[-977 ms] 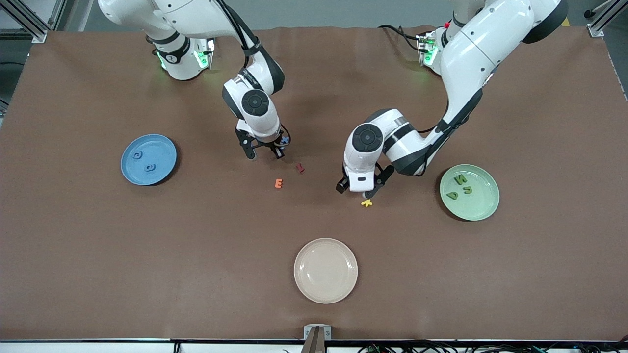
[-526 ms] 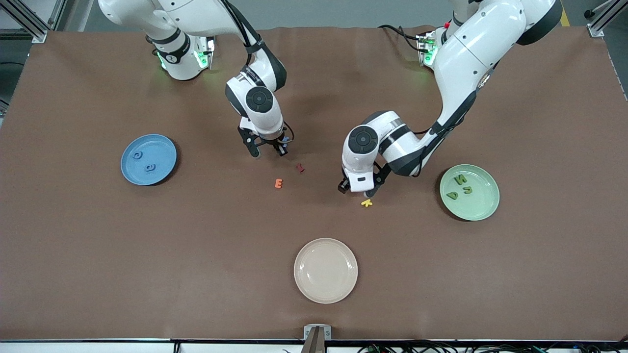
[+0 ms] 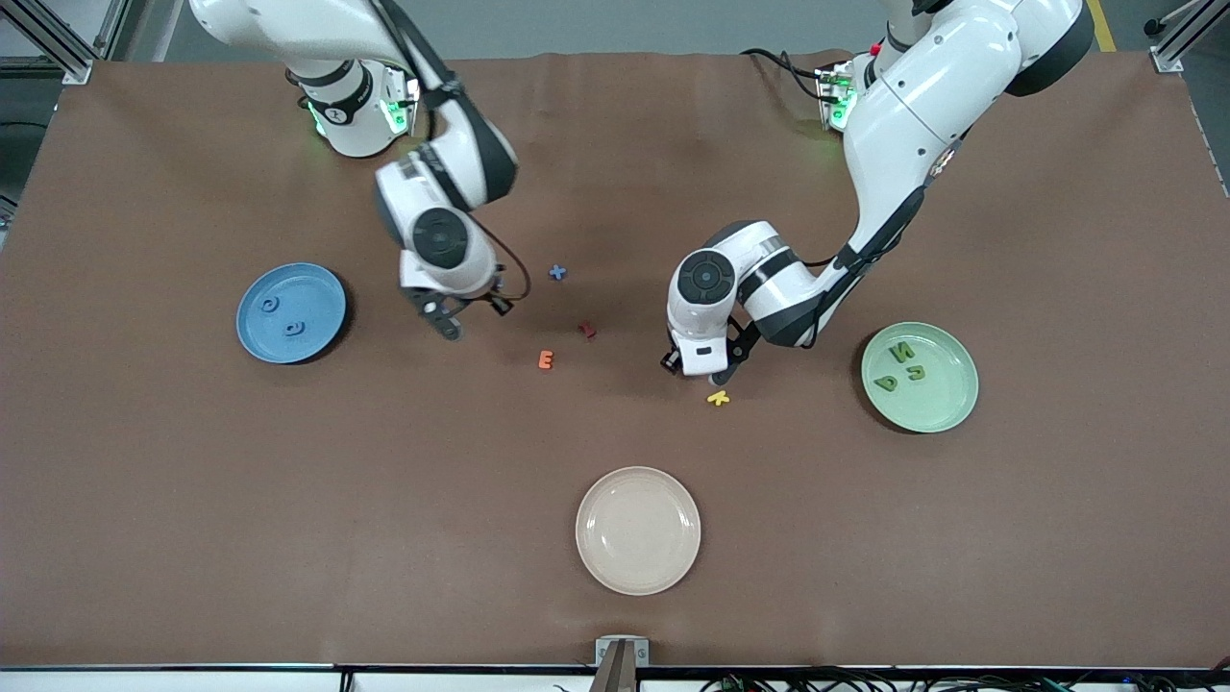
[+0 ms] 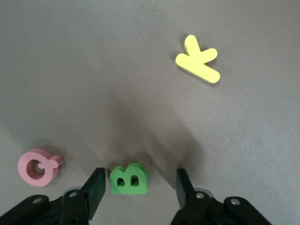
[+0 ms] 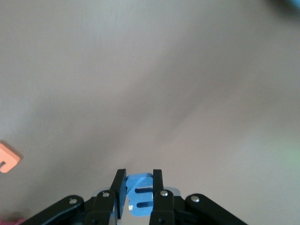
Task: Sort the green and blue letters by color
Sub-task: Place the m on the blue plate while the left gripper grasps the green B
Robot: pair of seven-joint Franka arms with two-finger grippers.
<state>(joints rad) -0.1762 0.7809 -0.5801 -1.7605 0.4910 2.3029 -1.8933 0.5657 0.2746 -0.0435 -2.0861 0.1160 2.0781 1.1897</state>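
My right gripper (image 3: 474, 315) is shut on a blue letter (image 5: 140, 192) and hangs over bare table between the blue plate (image 3: 317, 288) and a blue cross-shaped letter (image 3: 557, 272). Two blue letters (image 3: 270, 306) lie in that blue plate. My left gripper (image 3: 700, 365) is low at the table's middle, and its open fingers (image 4: 95, 187) straddle a green B (image 4: 129, 178) with a gap on each side. Three green letters (image 3: 901, 352) lie in the green plate (image 3: 947, 404) toward the left arm's end.
A yellow K (image 3: 717, 397) lies just nearer the camera than the left gripper, and a pink Q (image 4: 38, 166) lies beside the green B. A red letter (image 3: 587, 330) and an orange E (image 3: 546, 359) lie mid-table. A beige plate (image 3: 638, 530) stands near the front edge.
The right arm has swung away from the blue cross letter toward the blue plate, carrying a blue letter. The left gripper's fingers have narrowed around the green B.
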